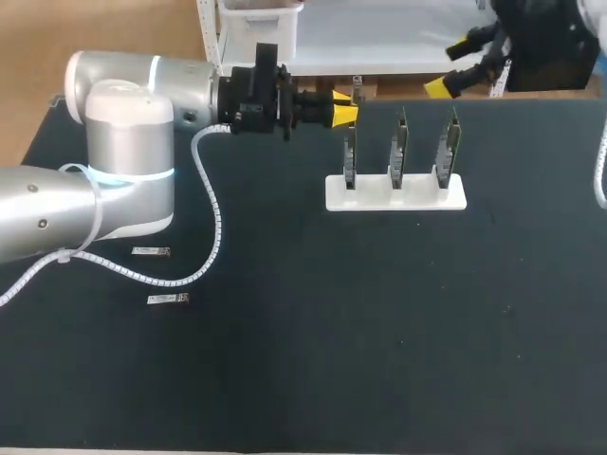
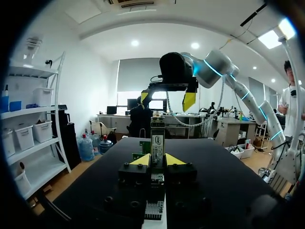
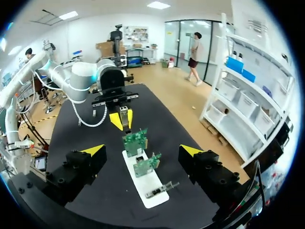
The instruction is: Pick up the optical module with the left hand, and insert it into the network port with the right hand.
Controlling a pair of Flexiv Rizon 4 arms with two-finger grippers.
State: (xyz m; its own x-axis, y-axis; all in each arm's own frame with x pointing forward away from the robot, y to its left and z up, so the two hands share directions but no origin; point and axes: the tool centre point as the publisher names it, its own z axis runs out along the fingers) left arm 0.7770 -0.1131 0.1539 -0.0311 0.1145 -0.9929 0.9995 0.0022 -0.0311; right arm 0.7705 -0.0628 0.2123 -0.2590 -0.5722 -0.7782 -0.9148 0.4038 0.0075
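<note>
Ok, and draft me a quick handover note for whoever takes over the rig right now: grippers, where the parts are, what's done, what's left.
Left gripper: shut on a module, held up beside the end board of the three in the white stand.
Right gripper: open, empty, up at the table's far edge.
A spare module and a second spare lie on the table by the left arm.
Done: pickup.
Left: pass the module to the right gripper, then insert it into a board's port.

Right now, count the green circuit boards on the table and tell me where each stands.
3. All stand upright in the white holder: the left board nearest the left pincer, the middle board, the right board. None seems hidden.
</note>
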